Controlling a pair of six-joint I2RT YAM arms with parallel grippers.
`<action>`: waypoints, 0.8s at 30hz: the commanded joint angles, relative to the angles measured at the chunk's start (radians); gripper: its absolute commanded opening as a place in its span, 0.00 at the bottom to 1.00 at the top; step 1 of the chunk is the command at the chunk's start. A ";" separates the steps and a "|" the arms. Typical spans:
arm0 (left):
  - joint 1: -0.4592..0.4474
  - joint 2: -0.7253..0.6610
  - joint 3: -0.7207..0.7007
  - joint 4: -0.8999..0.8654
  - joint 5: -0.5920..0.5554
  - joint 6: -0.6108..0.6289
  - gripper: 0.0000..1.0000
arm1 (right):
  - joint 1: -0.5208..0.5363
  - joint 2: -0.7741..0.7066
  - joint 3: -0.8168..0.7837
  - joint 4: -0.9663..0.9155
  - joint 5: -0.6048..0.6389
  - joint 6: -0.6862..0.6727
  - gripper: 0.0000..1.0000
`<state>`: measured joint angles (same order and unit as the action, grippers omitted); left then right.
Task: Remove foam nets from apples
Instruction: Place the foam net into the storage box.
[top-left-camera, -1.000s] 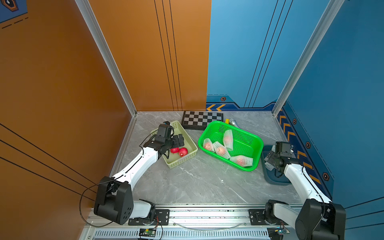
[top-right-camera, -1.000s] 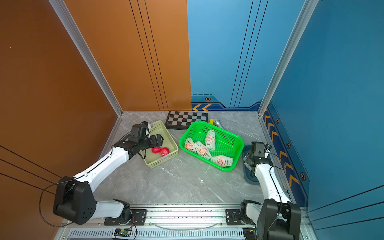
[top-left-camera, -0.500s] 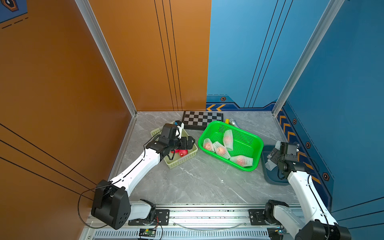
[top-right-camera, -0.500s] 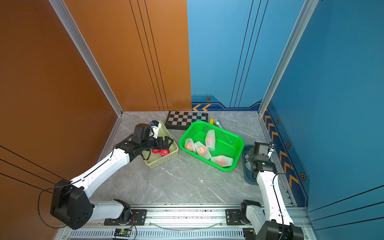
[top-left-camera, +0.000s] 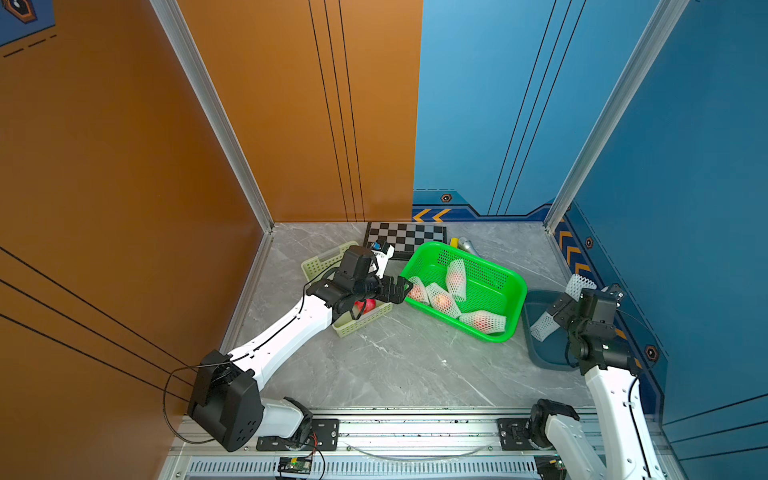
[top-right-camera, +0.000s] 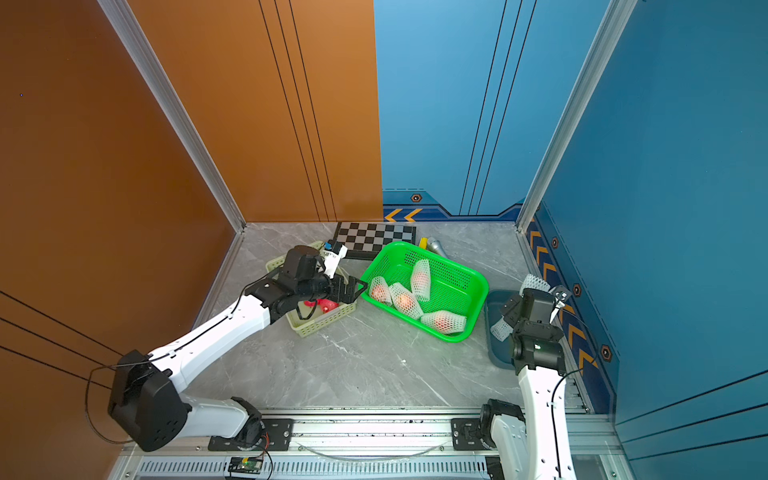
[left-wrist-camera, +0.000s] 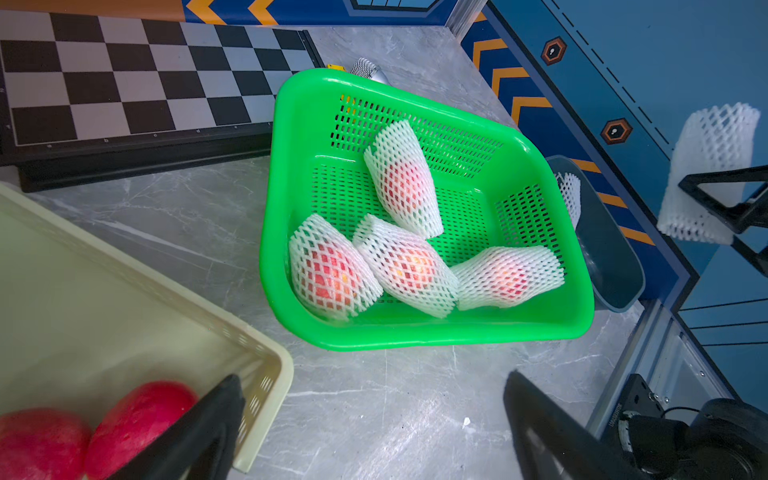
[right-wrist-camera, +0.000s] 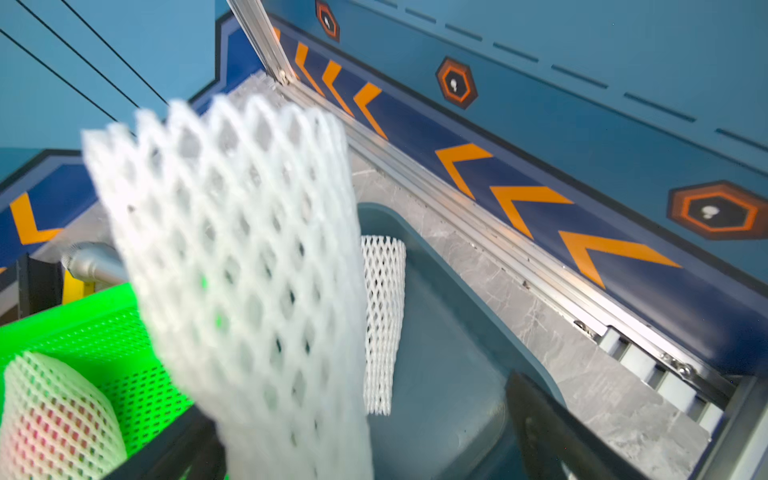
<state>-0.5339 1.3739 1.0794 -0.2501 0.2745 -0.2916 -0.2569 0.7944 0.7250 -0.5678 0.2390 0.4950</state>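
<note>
The green basket (left-wrist-camera: 415, 334) sits mid-frame in both top views, on the grey table (top-left-camera: 395, 365). Inside it: four apples (left-wrist-camera: 328, 274), each wrapped in a net (left-wrist-camera: 405, 183), packed close. Three lie in a row along the basket's lower-left wall as the top views show it; the fourth lies just above them, touching the middle one. The beige basket (top-left-camera: 328, 259) stands just left of the green basket; two bare apples (left-wrist-camera: 137, 419) lie in it side by side, touching. The left gripper (top-left-camera: 401, 291) hovers over the beige basket's right corner and the strip of table between the two baskets, fingers wide apart, nothing between them. A dark tray (top-left-camera: 540, 357) sits at the right edge of the table, just beside the green basket; one empty net (top-left-camera: 544, 326) lies in it. The right gripper (right-wrist-camera: 357, 399) is above the tray, fingers wide apart. A second empty net (right-wrist-camera: 249, 270) stands against one finger, blurred in the right wrist view; it hangs on that finger. A chessboard (top-left-camera: 405, 241) lies at the back wall, behind both baskets.
</note>
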 joint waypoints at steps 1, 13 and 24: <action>-0.012 0.013 0.033 0.032 0.023 0.017 0.98 | -0.072 0.180 -0.044 -0.040 -0.142 -0.012 1.00; -0.015 0.019 0.034 0.037 0.028 0.020 0.98 | -0.069 0.111 0.022 -0.103 -0.181 -0.028 1.00; -0.020 0.025 0.042 0.037 0.035 0.020 0.98 | -0.052 0.026 -0.021 0.027 -0.264 -0.044 1.00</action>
<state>-0.5446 1.3838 1.0943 -0.2279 0.2825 -0.2905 -0.3260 0.8837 0.6994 -0.6060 0.0509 0.4721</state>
